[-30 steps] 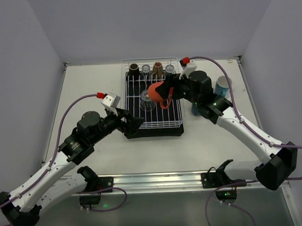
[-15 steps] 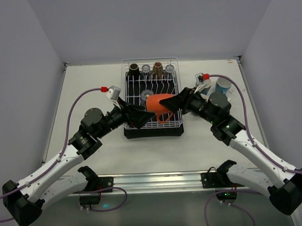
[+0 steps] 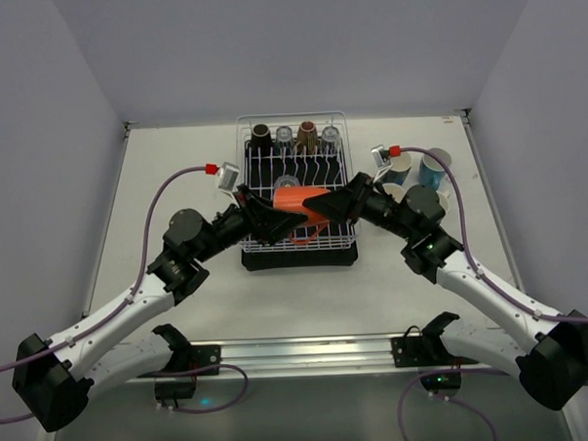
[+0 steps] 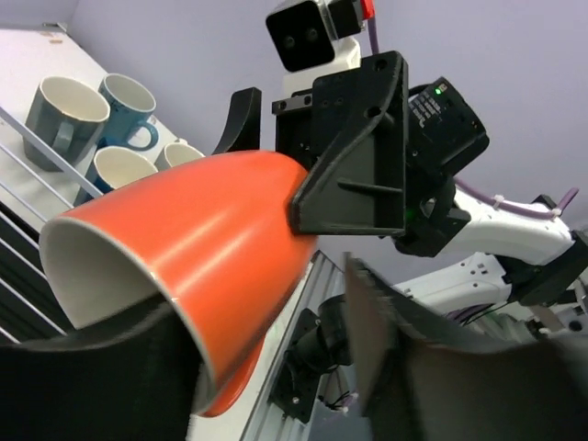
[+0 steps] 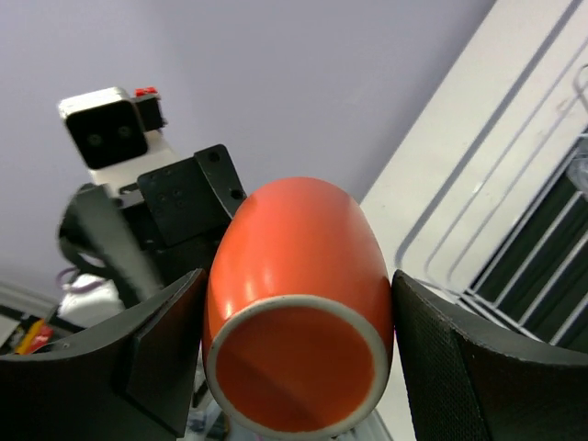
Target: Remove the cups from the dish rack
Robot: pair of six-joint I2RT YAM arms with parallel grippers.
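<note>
Orange cup [image 3: 295, 202]: glossy glazed ceramic, pale cream inside, its round wall tapering to a flat base ringed by an unglazed pale edge.
Where it is: in the air over the near half of the dish rack [image 3: 263, 173], between the two arms.
Axis: lying about level, mouth toward the left arm, base toward the right arm.
Right hand [image 3: 325, 204]: clamped on the cup, one matte black finger on each side of the narrow end.
Left hand [image 3: 268, 220]: fingers apart. One is at the lower rim of the mouth. The other is blurred and stands clear of the wall.
Dish rack: white wire on a black drip tray [image 3: 301, 259], with four cups [image 3: 295, 135] upright along the back row.
Mugs [image 4: 101, 129]: blue, grey-blue and pale, grouped on the table [image 3: 175, 167] to the rack's right.
Visible from above: the cup's handle. The rack wires under the cup are hidden.
</note>
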